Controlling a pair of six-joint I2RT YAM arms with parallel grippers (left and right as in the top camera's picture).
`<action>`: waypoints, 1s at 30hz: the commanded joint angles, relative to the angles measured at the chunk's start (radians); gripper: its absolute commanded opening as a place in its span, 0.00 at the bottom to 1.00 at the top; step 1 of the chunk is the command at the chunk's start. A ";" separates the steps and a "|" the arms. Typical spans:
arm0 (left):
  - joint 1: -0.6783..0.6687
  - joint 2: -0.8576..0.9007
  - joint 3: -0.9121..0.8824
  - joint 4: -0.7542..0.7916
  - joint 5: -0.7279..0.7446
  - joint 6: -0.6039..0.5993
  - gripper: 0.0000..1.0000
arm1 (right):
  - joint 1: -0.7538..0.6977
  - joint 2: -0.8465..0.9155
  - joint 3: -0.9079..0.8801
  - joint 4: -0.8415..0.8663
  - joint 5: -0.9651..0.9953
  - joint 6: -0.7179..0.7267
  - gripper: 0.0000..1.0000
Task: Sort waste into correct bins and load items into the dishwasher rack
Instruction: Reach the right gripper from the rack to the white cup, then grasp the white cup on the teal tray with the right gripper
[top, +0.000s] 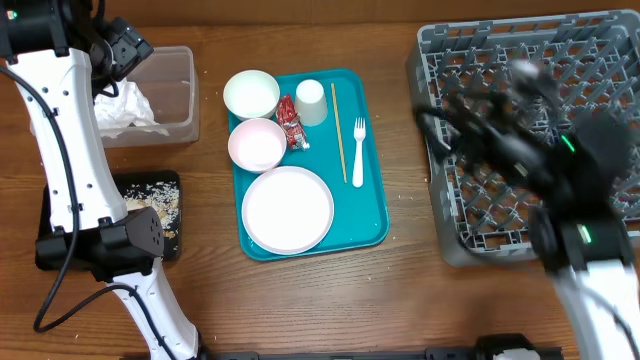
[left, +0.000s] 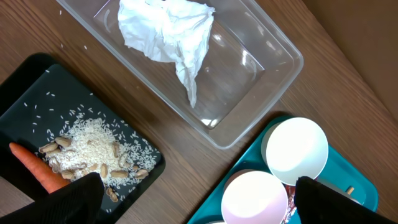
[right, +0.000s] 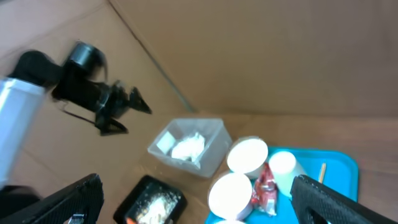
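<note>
A crumpled white napkin (left: 168, 31) lies in the clear tub (top: 175, 75). The black tray (left: 25, 93) holds rice grains and peanuts (left: 93, 146) and an orange carrot (left: 34, 169). On the teal tray (top: 372, 190) stand a white bowl, a pink bowl, a plate (top: 288, 209), a cup (top: 311, 101) and a red wrapper (top: 290, 123). My left gripper (left: 205, 205) hangs open and holds nothing above the tub and black tray. Blurred by motion, my right gripper (top: 470, 115) is open over the grey dishwasher rack (top: 470, 235), holding nothing.
A white fork (top: 358, 150) and a wooden chopstick (top: 338, 130) lie on the teal tray's right side. The left arm (top: 70, 150) covers part of the black tray. Stray crumbs dot the wooden table (top: 410, 200) between the teal tray and the rack.
</note>
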 joint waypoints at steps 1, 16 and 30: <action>-0.002 0.010 -0.001 -0.002 0.004 0.020 1.00 | 0.172 0.226 0.180 -0.111 0.320 -0.156 1.00; -0.002 0.010 -0.001 -0.002 0.004 0.020 1.00 | 0.384 0.834 0.422 0.008 0.734 -0.115 1.00; -0.002 0.010 -0.001 -0.002 0.004 0.020 1.00 | 0.427 1.037 0.422 0.246 0.660 -0.172 1.00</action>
